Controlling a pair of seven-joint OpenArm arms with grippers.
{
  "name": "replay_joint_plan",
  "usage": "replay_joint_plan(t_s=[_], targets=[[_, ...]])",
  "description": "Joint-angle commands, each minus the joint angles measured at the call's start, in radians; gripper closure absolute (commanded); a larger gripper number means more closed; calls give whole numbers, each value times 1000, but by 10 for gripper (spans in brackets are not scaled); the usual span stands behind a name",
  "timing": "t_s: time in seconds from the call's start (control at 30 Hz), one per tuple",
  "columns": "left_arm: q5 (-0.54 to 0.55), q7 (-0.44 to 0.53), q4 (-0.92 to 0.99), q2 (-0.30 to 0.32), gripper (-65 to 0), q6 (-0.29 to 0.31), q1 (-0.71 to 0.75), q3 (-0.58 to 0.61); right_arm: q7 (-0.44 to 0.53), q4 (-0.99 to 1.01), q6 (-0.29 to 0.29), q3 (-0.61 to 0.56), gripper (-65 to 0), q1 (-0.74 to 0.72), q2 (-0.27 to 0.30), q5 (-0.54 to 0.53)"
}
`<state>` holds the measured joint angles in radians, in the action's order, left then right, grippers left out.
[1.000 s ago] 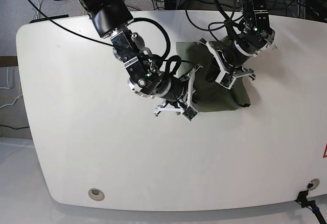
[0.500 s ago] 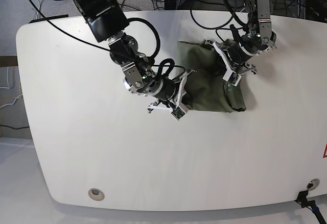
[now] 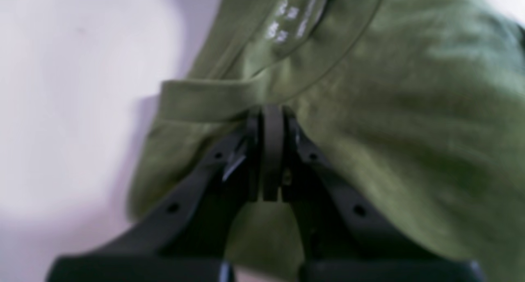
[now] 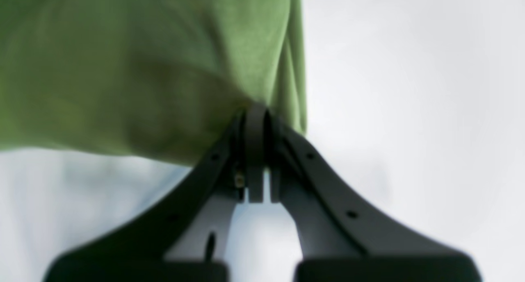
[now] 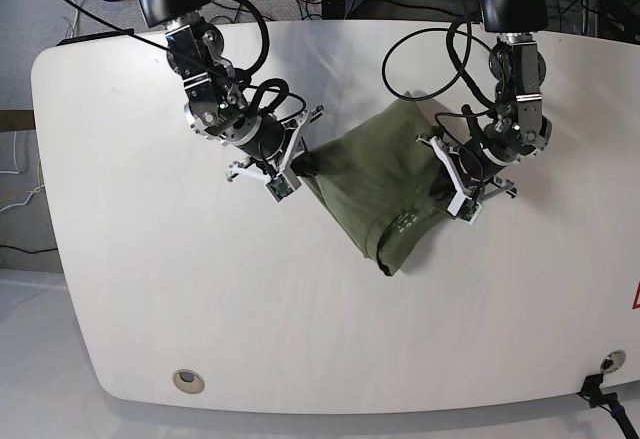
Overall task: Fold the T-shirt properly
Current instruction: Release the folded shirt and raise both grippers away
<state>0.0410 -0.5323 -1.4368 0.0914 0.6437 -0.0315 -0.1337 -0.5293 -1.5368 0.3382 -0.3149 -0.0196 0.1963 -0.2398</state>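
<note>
Both pincers are clamped shut on the T-shirt: left pincer below the collar, right pincer at an edge. Since a second ago the cloth has been pulled wide, stretched over the table; unfolding, no fold laid.

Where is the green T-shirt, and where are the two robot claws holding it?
T-shirt (image 5: 372, 177), base view, middle of the cloth.
left gripper (image 3: 265, 120), left wrist view, shut fingertips.
right gripper (image 4: 255, 114), right wrist view, shut fingertips.
</note>
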Motion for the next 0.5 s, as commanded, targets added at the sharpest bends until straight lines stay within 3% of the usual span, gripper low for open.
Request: replay_joint_plan(t_s=[0.0, 0.07, 0.17, 0.33, 0.47], targets=[[21, 33, -131, 1, 0, 3, -17, -2, -35, -98, 3, 20, 0, -19, -5, -14], [21, 33, -218, 1, 0, 1, 28, -2, -65, -156, 3, 15, 0, -29, -11, -19], [21, 33, -295, 1, 0, 0, 89, -2, -68, -173, 3, 15, 0, -67, -74, -13], [21, 34, -321, -34, 0, 0, 186, -2, -64, -12, 3, 15, 0, -174, -154, -13], [21, 38, -304, -72, 0, 0, 230, -2, 50, 160, 3, 13, 0, -224, -179, -13]])
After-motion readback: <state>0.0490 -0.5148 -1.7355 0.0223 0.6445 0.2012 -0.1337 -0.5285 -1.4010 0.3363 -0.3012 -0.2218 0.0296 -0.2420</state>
